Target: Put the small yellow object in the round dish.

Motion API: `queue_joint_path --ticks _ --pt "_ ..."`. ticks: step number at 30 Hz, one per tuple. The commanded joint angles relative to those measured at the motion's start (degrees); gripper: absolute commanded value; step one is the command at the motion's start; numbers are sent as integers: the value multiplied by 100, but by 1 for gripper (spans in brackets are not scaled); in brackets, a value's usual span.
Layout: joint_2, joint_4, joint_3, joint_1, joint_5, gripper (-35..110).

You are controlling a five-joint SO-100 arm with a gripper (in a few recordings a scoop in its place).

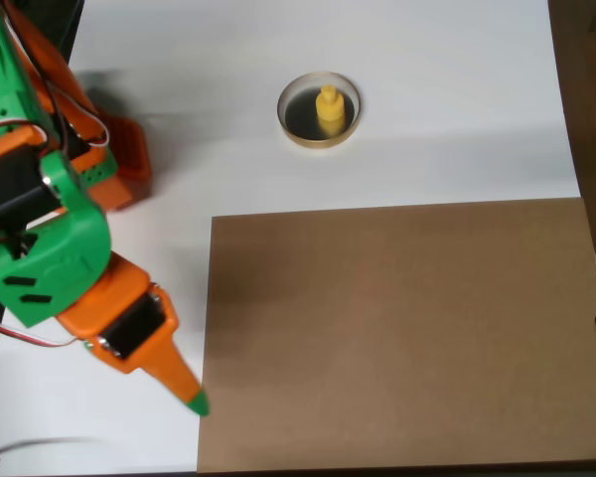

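Overhead view. Gripper (191,396) at lower left, fingers part open with a single green tip in view, grasping nothing, over the white table (427,119) just beside the brown board (397,328). Well apart, at upper centre, the small yellow object (329,107) stands upright inside the round dish (319,109).

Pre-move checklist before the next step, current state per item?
1. small yellow object inside round dish: ok, it stands in the dark interior.
2. Object upright: ok, knob on top.
3. Dish sits flat on the white table: ok.
4. gripper away from dish: ok, it is at lower left beside the brown board.
5. Gripper empty: ok; fingers part open, nothing visible between them.
6. Retreat path free: ok, nothing near the arm tip.
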Motion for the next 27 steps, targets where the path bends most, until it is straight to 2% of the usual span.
queue_joint_path --ticks 1,17,27 --pt "554 -185 141 571 176 25" --pt "1687 -1134 1591 2215 1239 25" --pt "1907 -2065 2804 2312 1916 25"
